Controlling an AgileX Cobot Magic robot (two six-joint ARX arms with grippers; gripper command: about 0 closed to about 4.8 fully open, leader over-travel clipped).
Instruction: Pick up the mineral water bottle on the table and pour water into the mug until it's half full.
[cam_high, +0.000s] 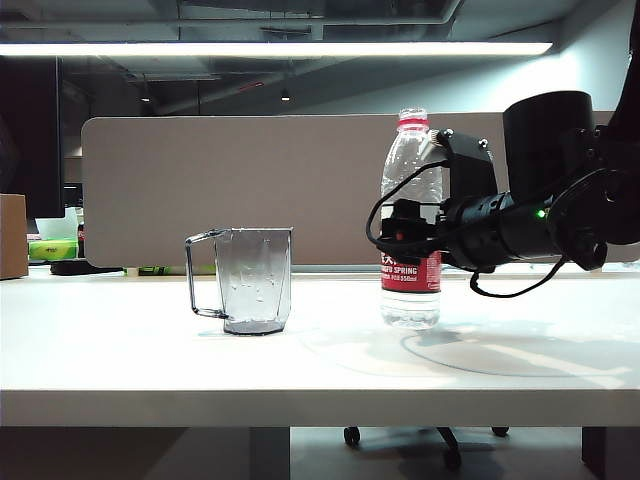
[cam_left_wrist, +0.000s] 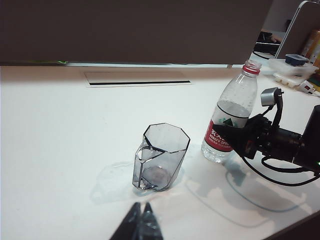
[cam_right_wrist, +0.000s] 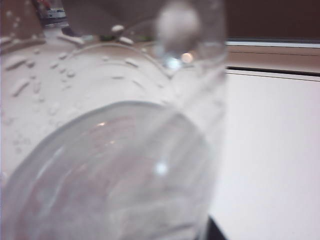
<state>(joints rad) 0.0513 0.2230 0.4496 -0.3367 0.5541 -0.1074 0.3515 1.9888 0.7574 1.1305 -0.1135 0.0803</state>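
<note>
The mineral water bottle (cam_high: 410, 190) stands upright on the white table (cam_high: 120, 350), uncapped, with a red neck ring and a red-and-white label. My right gripper (cam_high: 408, 232) reaches in level from the right and its jaws sit against the bottle at label height. In the left wrist view its dark fingers (cam_left_wrist: 239, 139) hug the bottle (cam_left_wrist: 231, 112). The bottle (cam_right_wrist: 100, 150) fills the right wrist view, blurred. The clear mug (cam_high: 255, 280) stands to the bottle's left, handle turned away from it. My left gripper (cam_left_wrist: 141, 207) is shut and empty, short of the mug (cam_left_wrist: 160, 157).
A grey partition screen (cam_high: 250, 180) runs behind the table. A cable slot (cam_left_wrist: 137, 77) lies in the tabletop near it. Boxes and trays (cam_left_wrist: 295, 65) sit at the far right, a cardboard box (cam_high: 12, 235) at the far left. Cables loop under the right arm.
</note>
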